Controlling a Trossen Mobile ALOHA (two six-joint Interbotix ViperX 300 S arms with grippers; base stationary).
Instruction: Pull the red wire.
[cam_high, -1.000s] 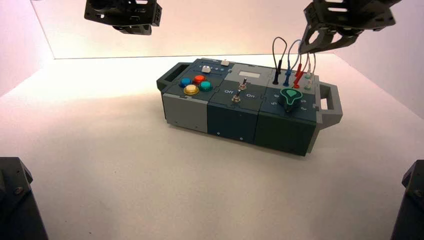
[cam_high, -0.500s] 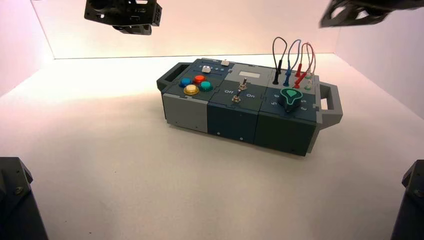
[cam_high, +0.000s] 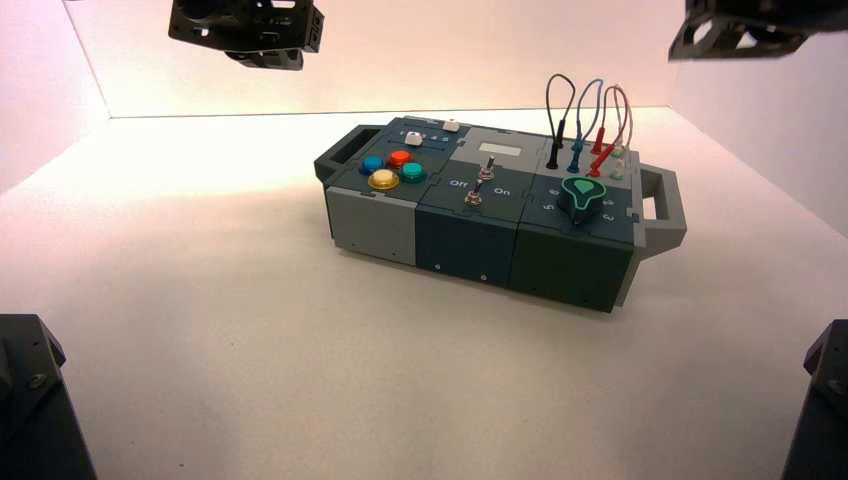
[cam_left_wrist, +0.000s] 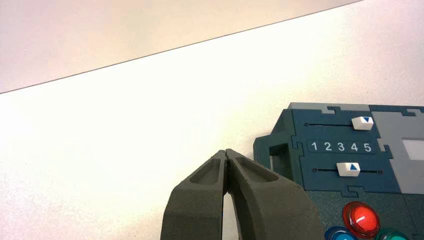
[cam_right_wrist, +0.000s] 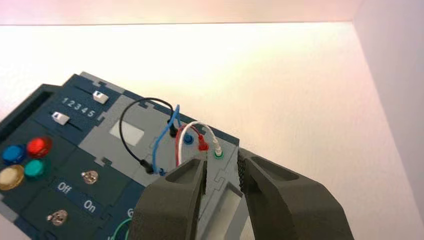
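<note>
The red wire arches over the box's wire block, and its red plug stands between the blue-plugged lead and a white lead. In the high view one red plug stands upright and a second one leans in front of it. My right gripper hangs open above and to the right of the wires, apart from them, with nothing between its fingers. My left gripper is shut and empty, raised off the box's button end.
The box lies across the middle of the table, with a handle at its wire end. It carries a green knob, two toggle switches, coloured buttons and two white sliders. A side wall rises at the right.
My right gripper has lifted away from the red and white leads, where its fingers were a second ago, to the upper right. The left arm has not moved.
</note>
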